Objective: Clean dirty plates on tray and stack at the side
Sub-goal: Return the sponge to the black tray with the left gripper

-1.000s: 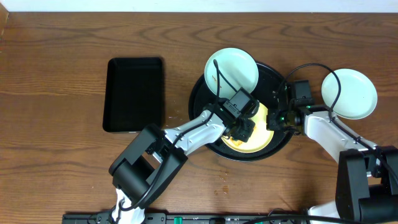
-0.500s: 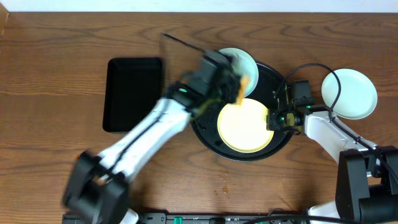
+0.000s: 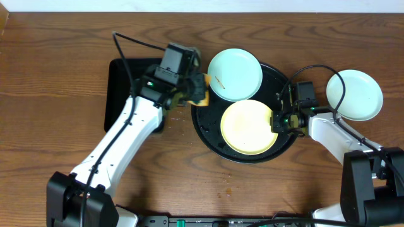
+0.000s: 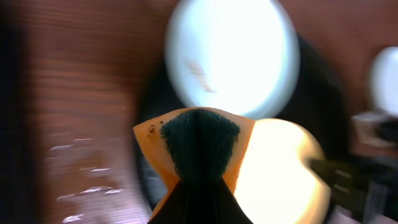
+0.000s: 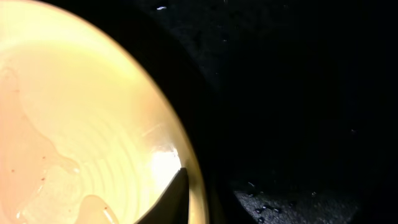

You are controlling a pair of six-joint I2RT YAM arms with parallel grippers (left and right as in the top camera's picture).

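The round black tray [image 3: 281,75] holds a pale yellow plate [image 3: 246,129] and a mint plate [image 3: 235,72] with a brown smear that overlaps its upper-left rim. A second mint plate [image 3: 356,94] lies on the wood to the right. My left gripper [image 3: 197,94] is shut on an orange sponge [image 4: 200,143] with a dark green pad, over the tray's left rim, left of the smeared mint plate [image 4: 230,56]. My right gripper [image 3: 278,122] is slightly open at the yellow plate's right rim [image 5: 74,124]; one finger [image 5: 171,199] lies inside the rim.
A rectangular black tray [image 3: 126,82] lies at the left, partly under my left arm. Small brown crumbs [image 3: 225,180] lie on the wood in front of the round tray. The left wrist view is blurred by motion.
My left gripper has lifted the sponge off the yellow plate and swung up and to the left, over the tray's left rim. The right arm and the plates have not moved.
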